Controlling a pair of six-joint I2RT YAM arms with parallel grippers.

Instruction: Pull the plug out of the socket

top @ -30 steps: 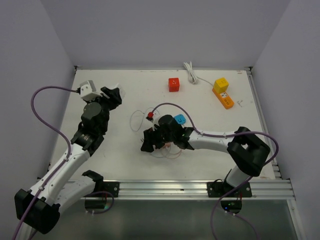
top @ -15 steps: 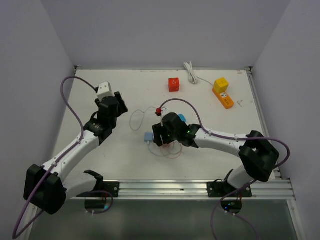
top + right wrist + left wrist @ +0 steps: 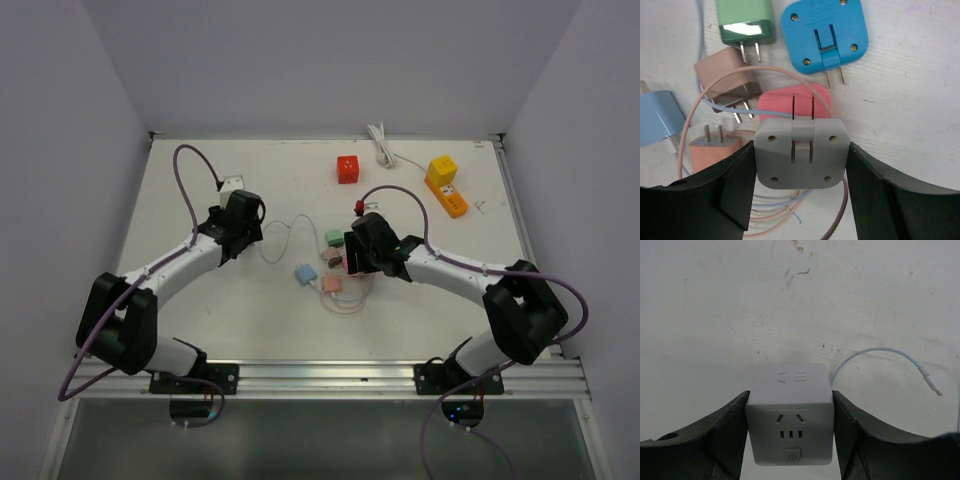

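1. Where the table (image 3: 250, 325) meets its near edge, a metal rail (image 3: 330, 375) runs across it, and both arms rise from there.
2. Farther out, near the middle of the table, the right gripper (image 3: 800, 150) is clamped on the grey plug (image 3: 801, 157), with one finger against each side. Its two prongs point away from the wrist.
3. Loose chargers lie under and around that plug. A pink one (image 3: 772, 105) sits right beneath the prongs, with a salmon one (image 3: 715, 150) and a light-blue one (image 3: 657, 117) off to the side. A brown one (image 3: 722, 80), a green one (image 3: 742, 20) and a blue one (image 3: 825, 30) lie beyond, and thin cables loop among them.
4. Left of this cluster and well apart from it, the left gripper (image 3: 790, 400) holds the white socket cube (image 3: 790, 415), its jaws pressed on two opposite sides. Plug and socket are separate, one in each gripper.
5. Just past the cube, a thin white cable (image 3: 875, 352) curves over the table and ends in a small connector.
6. Toward the far edge stand a red cube (image 3: 347, 168) and a yellow cube (image 3: 442, 169), the latter at the far end of an orange power strip (image 3: 452, 200). A coiled white cord (image 3: 382, 145) lies farthest back.
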